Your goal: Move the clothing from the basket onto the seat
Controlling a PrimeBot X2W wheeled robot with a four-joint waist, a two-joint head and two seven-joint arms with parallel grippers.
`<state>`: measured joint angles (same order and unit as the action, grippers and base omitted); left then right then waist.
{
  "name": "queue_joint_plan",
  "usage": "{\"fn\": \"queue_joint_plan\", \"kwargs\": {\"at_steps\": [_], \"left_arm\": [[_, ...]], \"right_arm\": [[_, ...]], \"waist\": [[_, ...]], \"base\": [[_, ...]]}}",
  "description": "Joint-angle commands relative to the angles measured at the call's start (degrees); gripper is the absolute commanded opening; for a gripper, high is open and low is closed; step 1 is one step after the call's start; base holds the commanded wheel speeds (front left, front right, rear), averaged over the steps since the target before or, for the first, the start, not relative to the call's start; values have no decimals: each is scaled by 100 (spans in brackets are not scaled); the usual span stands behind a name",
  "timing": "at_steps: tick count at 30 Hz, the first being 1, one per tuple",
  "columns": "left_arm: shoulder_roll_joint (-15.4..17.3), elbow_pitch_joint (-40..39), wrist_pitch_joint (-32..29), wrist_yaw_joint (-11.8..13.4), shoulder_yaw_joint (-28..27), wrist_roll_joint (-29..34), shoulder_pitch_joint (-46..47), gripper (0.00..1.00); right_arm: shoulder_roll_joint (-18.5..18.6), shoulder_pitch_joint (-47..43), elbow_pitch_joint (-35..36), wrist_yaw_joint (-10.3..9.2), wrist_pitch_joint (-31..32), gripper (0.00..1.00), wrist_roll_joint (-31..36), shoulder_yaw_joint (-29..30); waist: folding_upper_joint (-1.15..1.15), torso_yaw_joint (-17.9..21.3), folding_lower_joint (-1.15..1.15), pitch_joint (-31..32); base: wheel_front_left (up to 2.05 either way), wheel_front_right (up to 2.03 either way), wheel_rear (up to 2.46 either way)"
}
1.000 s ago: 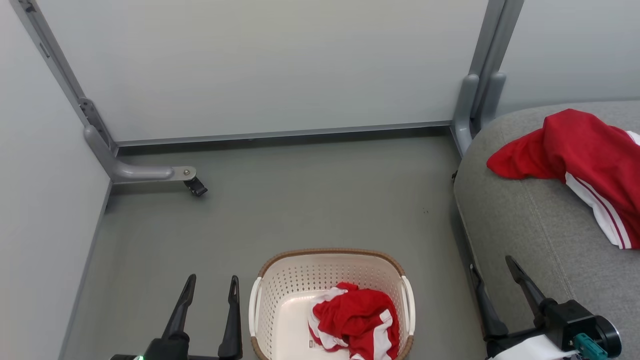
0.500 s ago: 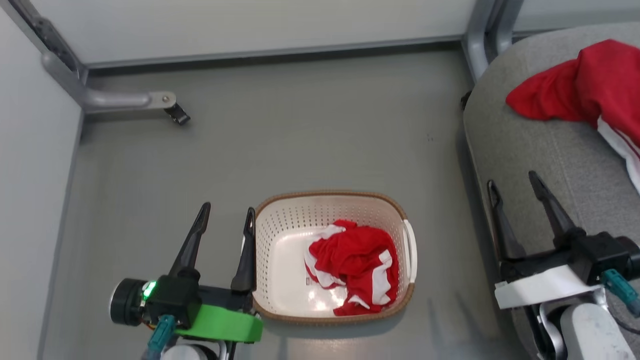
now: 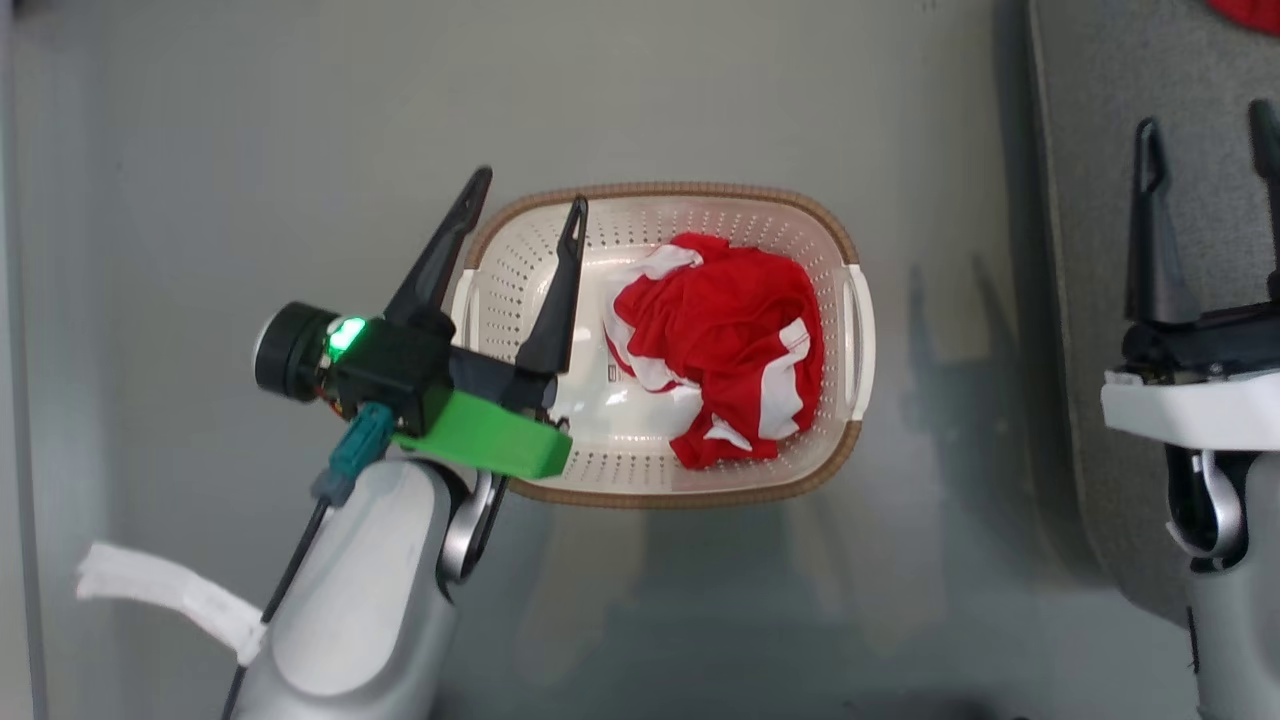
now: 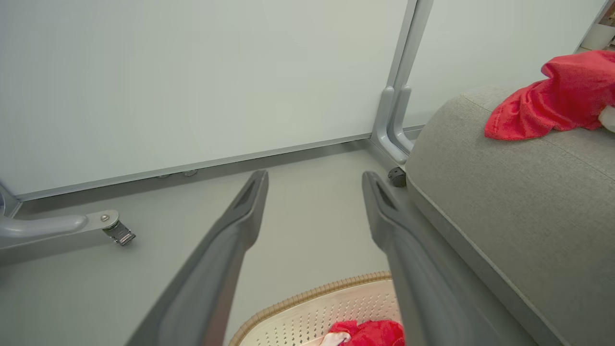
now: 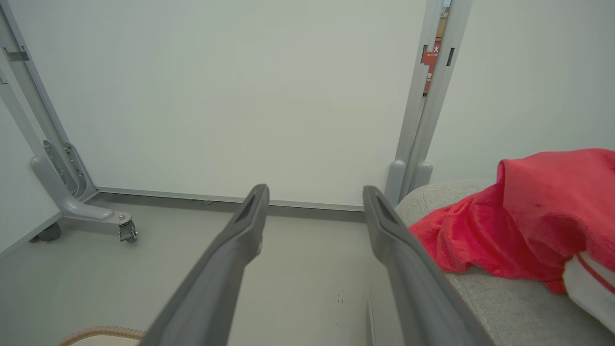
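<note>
The left gripper (image 3: 531, 187) hangs over the left edge of the basket (image 3: 660, 497), jaws spread wide and empty. A crumpled red garment (image 3: 730, 330) lies in the basket's right half. The right gripper (image 3: 1207, 115) hovers over the seat (image 3: 1080, 250) with its jaws also apart, holding nothing, and the other garment (image 5: 528, 216) lies on that seat.

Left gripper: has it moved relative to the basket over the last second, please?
Yes. The left gripper has shifted right against the basket; one finger now overlies its inside, both stood left before.

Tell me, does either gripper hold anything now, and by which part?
Nothing is held: the left gripper and the right gripper both have open, empty jaws.
</note>
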<state>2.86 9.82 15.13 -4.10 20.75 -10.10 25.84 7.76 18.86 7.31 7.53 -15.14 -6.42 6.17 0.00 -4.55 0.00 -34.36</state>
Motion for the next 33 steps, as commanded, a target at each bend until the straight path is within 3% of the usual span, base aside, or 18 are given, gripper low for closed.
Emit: {"fn": "queue_joint_plan", "kwargs": {"at_steps": [1, 8, 17, 26, 33], "left_arm": [[5, 202, 1, -62, 100, 65, 347, 100], [11, 1411, 3, -270, 680, 109, 1589, 100], [14, 3260, 4, -334, 1702, -249, 3044, 100], [12, 4512, -95, -340, 2975, -1141, 3869, 100], [17, 5042, -151, -339, 3516, -1564, 4203, 100]], "right_arm": [[60, 221, 86, -7, -1, 100, -44, 49], [140, 736, 411, -8, -1, 100, -15, 38], [243, 999, 739, -8, -1, 100, 103, -173], [207, 1026, 901, -8, -1, 100, 138, -406], [173, 872, 1084, -8, -1, 100, 129, -536]], "waist": [[0, -45, 0, -1382], [0, 74, 0, -2191], [0, 204, 0, -2872], [0, 476, 0, -3100], [0, 618, 0, -3152]], "base": [[0, 0, 0], [0, 0, 0], [0, 0, 0], [0, 0, 0], [0, 0, 0]]}}
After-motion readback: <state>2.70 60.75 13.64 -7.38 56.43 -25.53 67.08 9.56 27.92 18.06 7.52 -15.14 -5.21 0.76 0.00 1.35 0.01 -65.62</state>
